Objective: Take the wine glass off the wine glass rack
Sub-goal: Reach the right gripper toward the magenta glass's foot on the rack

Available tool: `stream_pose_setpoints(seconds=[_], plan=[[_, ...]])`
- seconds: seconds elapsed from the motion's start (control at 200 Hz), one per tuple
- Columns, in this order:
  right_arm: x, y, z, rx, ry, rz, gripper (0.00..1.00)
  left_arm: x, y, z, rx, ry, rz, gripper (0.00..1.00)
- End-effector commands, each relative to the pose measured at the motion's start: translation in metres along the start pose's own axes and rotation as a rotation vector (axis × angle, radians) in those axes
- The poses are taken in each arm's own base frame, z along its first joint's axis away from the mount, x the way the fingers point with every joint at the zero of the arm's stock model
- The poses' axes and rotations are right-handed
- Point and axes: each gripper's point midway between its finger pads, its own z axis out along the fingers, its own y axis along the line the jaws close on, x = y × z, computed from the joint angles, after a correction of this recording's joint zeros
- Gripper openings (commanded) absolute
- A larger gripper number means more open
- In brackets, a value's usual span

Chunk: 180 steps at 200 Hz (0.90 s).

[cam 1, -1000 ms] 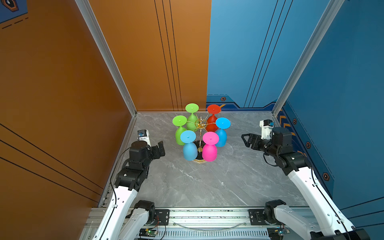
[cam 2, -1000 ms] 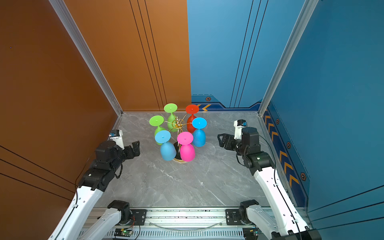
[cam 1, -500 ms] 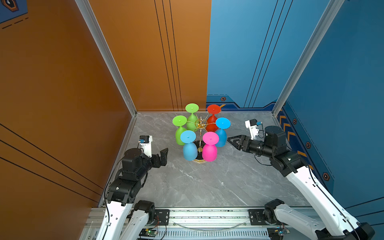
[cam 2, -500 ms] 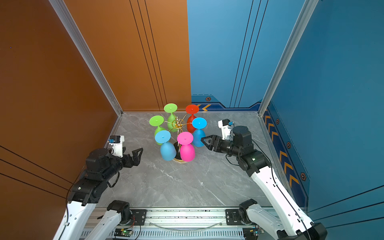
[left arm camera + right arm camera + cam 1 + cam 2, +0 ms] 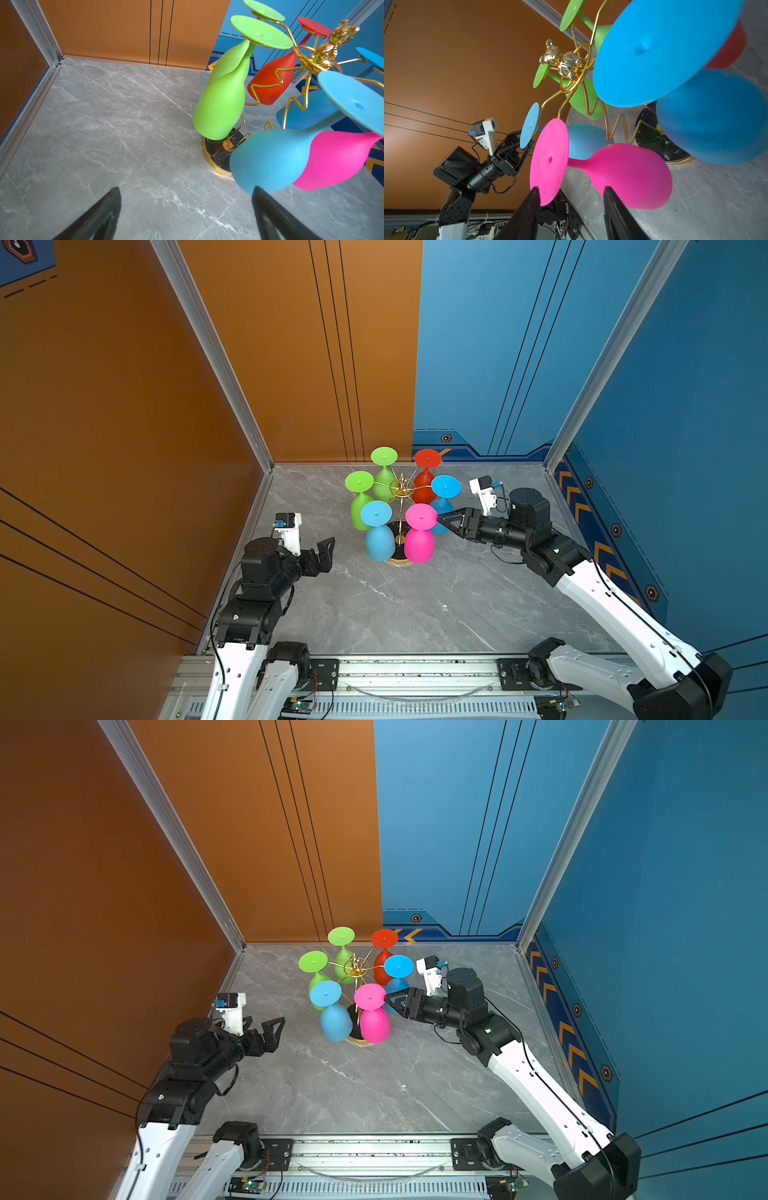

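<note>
The rack point(image 5: 402, 488) stood toward the surface's back edge, midway across, with the pink glass point(image 5: 419, 545) hung bowl-down on its front. Right jaws, half-open, were lined up just short of that glass's stem, gripping nothing; they should close squarely, then draw it outward along its loop. Left jaws stood wide, idle

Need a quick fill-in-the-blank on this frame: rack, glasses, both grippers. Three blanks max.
1. The wine glass rack carries ___ glasses, all hanging bowl-down.
2. The glass whose stem the right gripper is lined up with is ___ in colour.
3. The left gripper sits apart from the rack with its jaws wide ___.

Missing words: six; pink; open.
</note>
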Motion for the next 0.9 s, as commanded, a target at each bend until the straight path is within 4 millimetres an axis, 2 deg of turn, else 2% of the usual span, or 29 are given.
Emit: stream_pose_setpoints(seconds=[0.0,0.35,0.896], plan=[[-0.006,0.013,0.004,-0.051,-0.013,-0.007,0.48,-0.002,-0.004,0.000,0.036,-0.016,-0.018,0.98],[-0.010,0.016,0.019,-0.089,-0.008,0.023,0.36,-0.005,-0.001,0.001,0.048,-0.029,-0.045,0.98],[-0.012,0.017,0.022,-0.099,-0.012,0.040,0.18,-0.006,0.001,0.000,0.044,-0.039,-0.058,0.98]])
